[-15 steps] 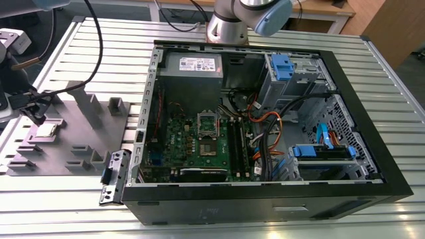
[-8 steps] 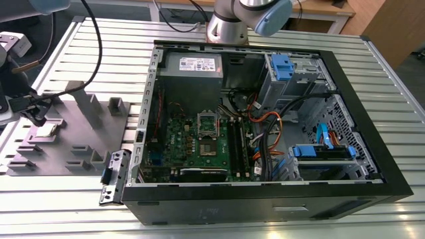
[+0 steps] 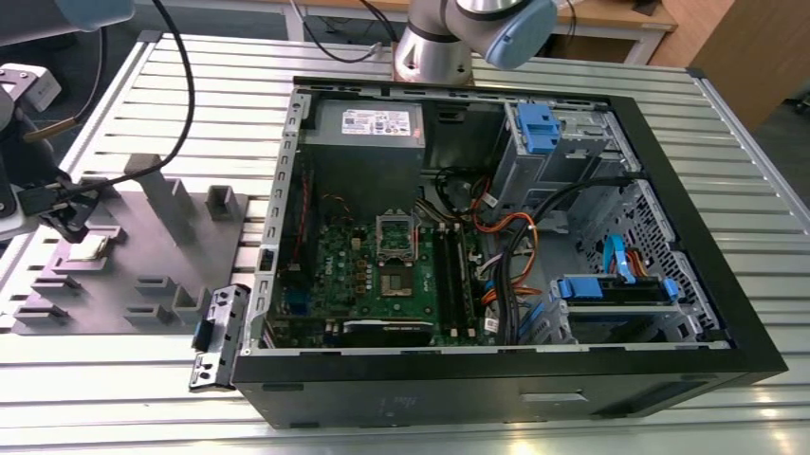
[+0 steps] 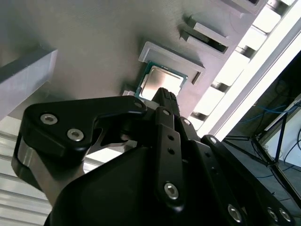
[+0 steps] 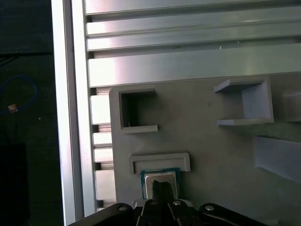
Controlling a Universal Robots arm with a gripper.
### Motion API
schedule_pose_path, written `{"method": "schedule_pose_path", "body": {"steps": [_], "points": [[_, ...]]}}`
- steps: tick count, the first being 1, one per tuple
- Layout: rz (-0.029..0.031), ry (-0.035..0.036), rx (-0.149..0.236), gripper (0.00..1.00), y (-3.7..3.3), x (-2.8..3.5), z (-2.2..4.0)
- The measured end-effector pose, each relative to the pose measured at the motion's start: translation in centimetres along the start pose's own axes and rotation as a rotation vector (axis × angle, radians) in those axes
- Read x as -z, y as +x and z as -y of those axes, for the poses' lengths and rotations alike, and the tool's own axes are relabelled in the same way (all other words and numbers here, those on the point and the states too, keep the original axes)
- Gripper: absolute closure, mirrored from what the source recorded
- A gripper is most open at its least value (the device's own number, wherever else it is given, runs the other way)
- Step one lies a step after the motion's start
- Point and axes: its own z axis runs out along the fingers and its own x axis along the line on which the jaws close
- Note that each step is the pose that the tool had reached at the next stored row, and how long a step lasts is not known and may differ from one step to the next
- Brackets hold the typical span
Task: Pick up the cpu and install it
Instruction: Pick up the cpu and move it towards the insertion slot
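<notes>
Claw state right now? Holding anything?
Claw: shut on nothing; its tip is right over the cpu, which lies in the tray pocket.

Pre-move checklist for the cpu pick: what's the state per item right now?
1. cpu lying flat in its pocket of the tray, metal top up: ok.
2. claw lined up over the cpu's near edge in both wrist views: ok.
3. Claw in contact with the cpu: cannot tell.
4. computer case lying open, motherboard exposed from above: ok.
5. socket open and empty, ready to take the chip: ok.
</notes>
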Motion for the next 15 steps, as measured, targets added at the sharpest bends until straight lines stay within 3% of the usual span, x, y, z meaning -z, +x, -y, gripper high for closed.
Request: {"method": "schedule_pose_path", "body": {"steps": [2,7,10,11,13,15], "points": [[0.0,0.002,0.0,0.89,0.1,0.0,0.04],[0.0006,0.0091,0.0,0.65,0.57,-0.04,0.16],[0.001,0.0119,0.0,0.59,0.6,-0.05,0.17],[0.0009,0.012,0.0,0.53,0.6,-0.05,0.17],[0.0016,0.0121,0.0,0.53,0.61,-0.06,0.17],[0.0144,0.0109,0.007,0.53,0.62,-0.12,0.16]]}}
